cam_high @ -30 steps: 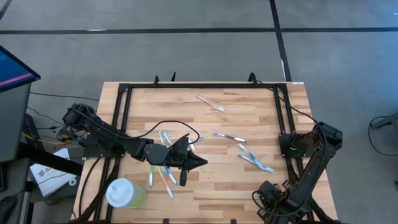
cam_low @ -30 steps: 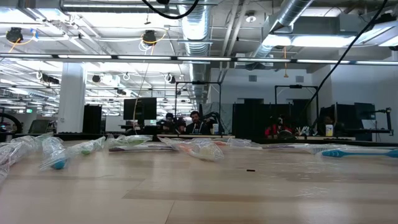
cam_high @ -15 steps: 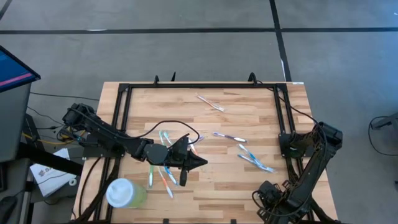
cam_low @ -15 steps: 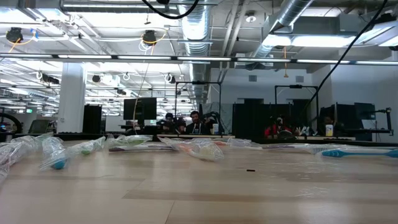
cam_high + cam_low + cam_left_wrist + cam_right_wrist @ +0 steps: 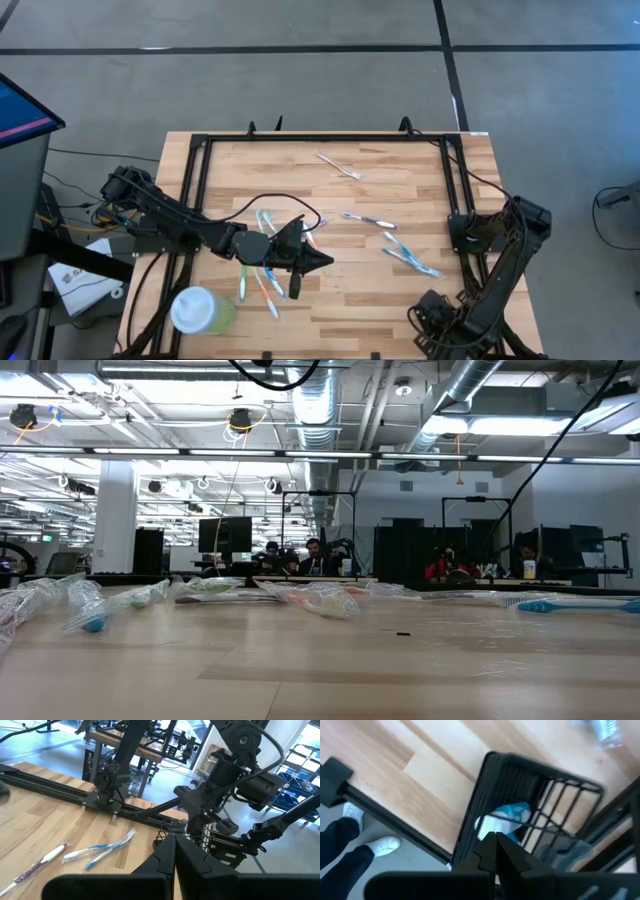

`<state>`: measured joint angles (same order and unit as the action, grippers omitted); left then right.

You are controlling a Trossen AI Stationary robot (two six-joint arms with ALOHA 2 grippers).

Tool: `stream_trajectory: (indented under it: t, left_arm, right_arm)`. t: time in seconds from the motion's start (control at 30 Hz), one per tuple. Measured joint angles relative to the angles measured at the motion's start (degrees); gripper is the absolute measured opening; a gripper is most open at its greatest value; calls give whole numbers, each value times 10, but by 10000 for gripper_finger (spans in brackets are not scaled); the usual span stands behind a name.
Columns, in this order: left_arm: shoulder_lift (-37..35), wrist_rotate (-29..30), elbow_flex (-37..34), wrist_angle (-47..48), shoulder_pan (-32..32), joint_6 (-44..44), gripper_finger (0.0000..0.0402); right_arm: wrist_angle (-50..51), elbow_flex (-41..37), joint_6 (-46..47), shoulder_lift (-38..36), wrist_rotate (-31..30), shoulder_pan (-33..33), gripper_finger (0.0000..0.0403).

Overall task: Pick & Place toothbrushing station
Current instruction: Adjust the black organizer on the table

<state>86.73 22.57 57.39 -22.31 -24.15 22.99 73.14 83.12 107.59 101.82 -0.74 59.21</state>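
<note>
My right end effector (image 5: 494,840), fingers pressed together, hangs over the black toothbrushing station (image 5: 520,805) at the high view's lower right; I judge I should spread before descending onto its rim; my left end effector (image 5: 318,262), also pressed together, waits mid-worktop.

No visible change since earlier.

Standing here, I'm counting two dark arms (image 5: 170,220) working over one wooden table (image 5: 400,300). I'm seeing one pale green cup (image 5: 200,310) with a white lid and one black wire holder (image 5: 520,800). Four wrapped toothbrushes (image 5: 368,219) are lying spread out on the right half. I'm making out at least five more bunched together on the left, overlapping too much to count exactly.
</note>
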Motion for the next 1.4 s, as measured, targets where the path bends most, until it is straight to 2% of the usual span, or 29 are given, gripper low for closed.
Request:
stream_trajectory:
  t: [0.2, 0.43, 0.7, 0.83, 1.03, 1.4]
  left_arm:
    - [0, 0, 0, 3, 12, 60, 1]
    - [0, 1, 0, 3, 21, 62, 1]
    - [0, 1, 0, 7, 29, 75, 1]
    - [0, -8, 0, 41, 39, 80, 1]
    - [0, -42, 0, 131, 66, 80, 1]
    - [0, -190, 0, 180, 138, 25, 1]
  right_arm:
    - [67, 49, -13, -1, -29, -7, 0]
    - [110, 113, -72, -2, -80, -34, 0]
    - [118, 152, -197, -2, -109, -84, 0]
    - [117, 155, -257, -7, -110, -118, 0]
    - [119, 155, -317, -15, -118, -182, 0]
    - [93, 155, -440, -28, -122, -317, 0]
